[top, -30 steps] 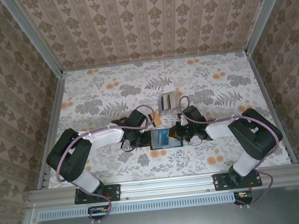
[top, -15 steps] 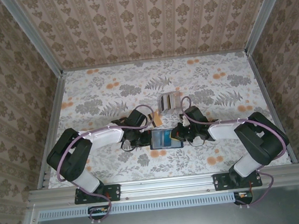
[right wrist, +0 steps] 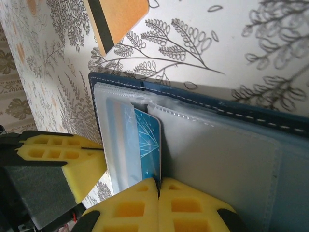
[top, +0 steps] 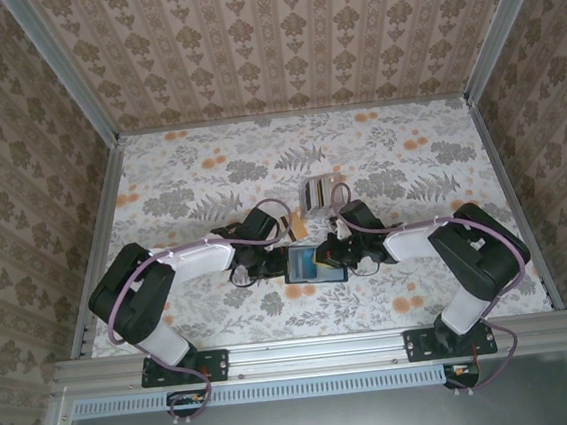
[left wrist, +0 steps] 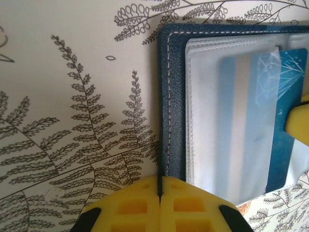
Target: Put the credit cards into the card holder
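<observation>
Top external view: at the left of the cluster, the left gripper [top: 275, 267] reaches in low over the floral-patterned table [top: 181, 192], its tip at the left edge of the dark navy-blue folding leather-like card holder [top: 316, 263], which lies open and flat near the front middle of the table. In the left wrist view its yellow foam pads [left wrist: 140, 208] are pressed together with no gap, their tips touching the holder's stitched edge [left wrist: 173, 96]. Just behind the holder's left part, apart from it, lies a gold-orange plastic card with a dark stripe [top: 300, 229], flat on the table, also seen in the right wrist view [right wrist: 118, 19]. Inside the holder, a blue plastic card with pale stripes [left wrist: 241, 121] sits partly in a clear plastic sleeve, its patterned end [right wrist: 147, 145] sticking out toward the fold. Farther back, a small clear-grey rack with a row of differently coloured cards [top: 319, 194] rests on the table, well apart from the holder. At the holder's right side, the right gripper [top: 338, 257] has its yellow pads [right wrist: 193, 208] closed tight against each other, tips meeting the blue card's exposed edge; whether they pinch it cannot be told.
</observation>
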Motion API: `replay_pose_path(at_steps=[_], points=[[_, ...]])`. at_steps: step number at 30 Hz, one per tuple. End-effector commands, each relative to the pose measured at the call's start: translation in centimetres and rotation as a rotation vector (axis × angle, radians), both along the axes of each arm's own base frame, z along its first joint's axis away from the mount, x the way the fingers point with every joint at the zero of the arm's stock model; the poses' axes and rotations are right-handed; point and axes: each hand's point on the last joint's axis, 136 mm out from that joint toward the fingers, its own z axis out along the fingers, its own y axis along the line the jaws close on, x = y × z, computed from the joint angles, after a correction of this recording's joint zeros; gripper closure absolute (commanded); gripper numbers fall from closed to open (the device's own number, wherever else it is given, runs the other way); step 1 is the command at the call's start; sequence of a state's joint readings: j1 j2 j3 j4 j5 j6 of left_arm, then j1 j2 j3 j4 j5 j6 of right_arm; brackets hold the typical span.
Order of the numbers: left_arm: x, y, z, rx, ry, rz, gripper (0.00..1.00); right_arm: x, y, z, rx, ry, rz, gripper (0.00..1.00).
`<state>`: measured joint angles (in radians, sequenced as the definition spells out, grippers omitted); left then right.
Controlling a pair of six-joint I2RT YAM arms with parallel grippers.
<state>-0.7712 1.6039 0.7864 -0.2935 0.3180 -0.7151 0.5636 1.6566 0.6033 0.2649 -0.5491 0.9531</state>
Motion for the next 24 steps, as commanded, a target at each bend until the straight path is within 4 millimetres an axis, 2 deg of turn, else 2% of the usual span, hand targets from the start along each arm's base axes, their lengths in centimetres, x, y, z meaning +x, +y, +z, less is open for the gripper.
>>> replay_pose_path(at_steps=[1,7,12,18,24], points=[[-0.2,0.1,-0.8,0.022,0.020,0.003,1.00,0.8,0.7,-0.5,-0.009,-0.002,-0.036,1.00],[-0.4,0.1,-0.9,0.019,0.020,-0.001,1.00,1.2,2.2,-0.1,0.020,-0.026,-0.051,1.00],[-0.2,0.4,-0.9,0.020,0.012,0.006,1.00,0.3,2.2,0.2,0.002,-0.021,0.011,0.96],[0.5,1.6,-0.4,0.025,-0.026,0.050,0.99,-0.8,0.4,1.0,-0.134,-0.067,0.122,0.81],[0.9,1.9,1.2,-0.076,-0.078,0.083,0.90,-0.8,-3.3,2.8,-0.297,-0.153,0.110,0.59]])
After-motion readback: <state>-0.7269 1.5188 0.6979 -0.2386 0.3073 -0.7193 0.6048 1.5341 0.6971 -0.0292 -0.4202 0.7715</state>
